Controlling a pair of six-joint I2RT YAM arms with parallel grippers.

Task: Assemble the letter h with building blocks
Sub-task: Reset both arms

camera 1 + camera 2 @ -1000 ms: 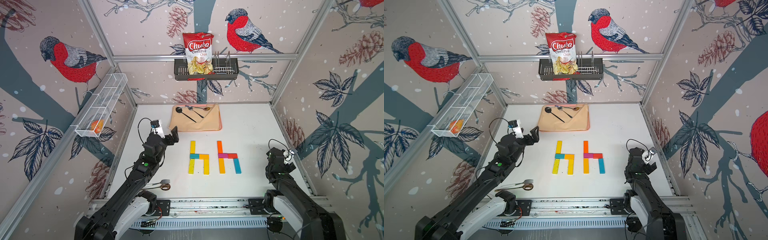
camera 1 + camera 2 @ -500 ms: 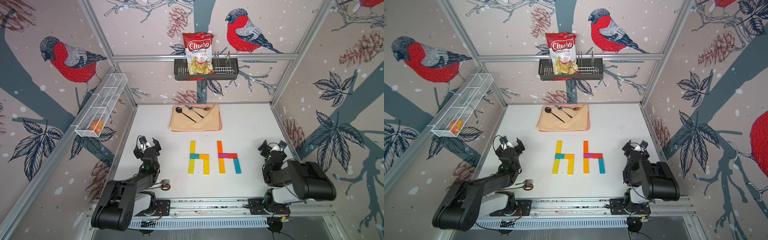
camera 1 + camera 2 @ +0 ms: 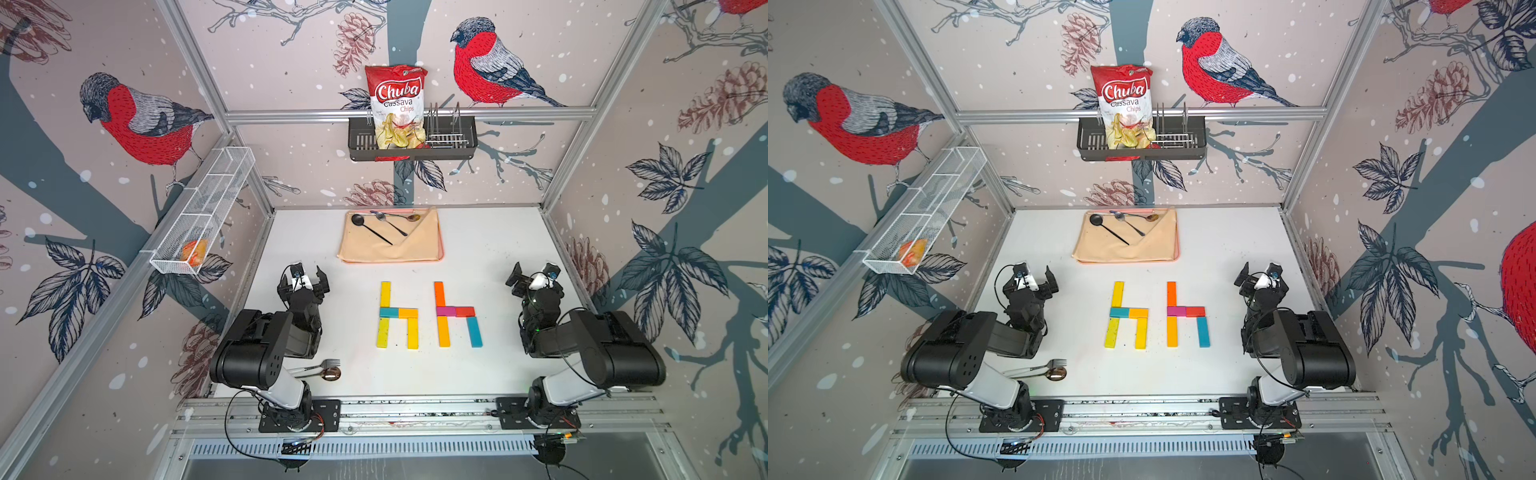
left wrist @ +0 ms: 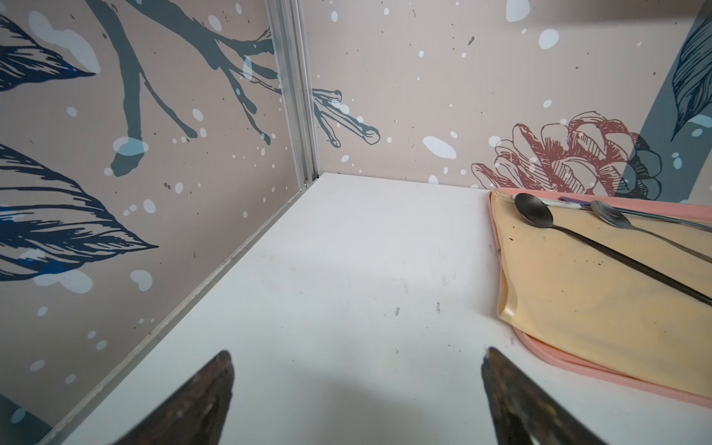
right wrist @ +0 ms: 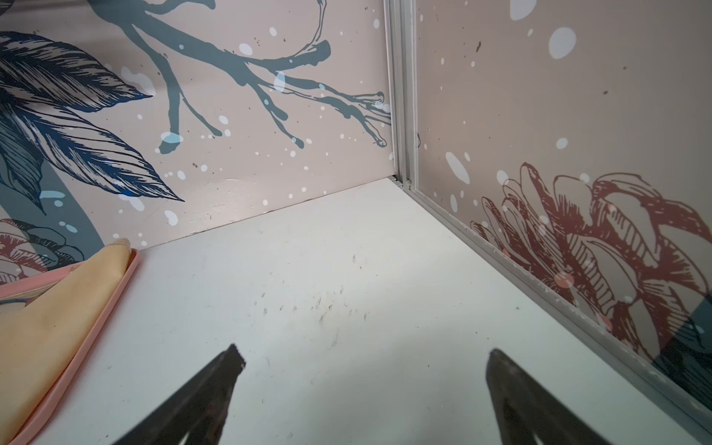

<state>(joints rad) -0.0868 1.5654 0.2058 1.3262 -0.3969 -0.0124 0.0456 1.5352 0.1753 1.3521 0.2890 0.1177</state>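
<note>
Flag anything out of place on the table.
A fork and a bronze spoon lie beside the left arm, away from the spoons on the tray. The tray's cloth has one corner folded over. Both block letters look tidy.

Left arm (image 3: 249,353), right arm (image 3: 615,353): black boxy links, white base segments, looping black cables, white wrist cameras.

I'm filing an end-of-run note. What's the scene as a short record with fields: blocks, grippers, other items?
blocks: two five-block h shapes side by side, yellow-stemmed h and orange-stemmed h
left gripper: open, empty
right gripper: open, empty
tray: behind the blocks, cloth and spoons on it
fork: near the left arm's base
</note>
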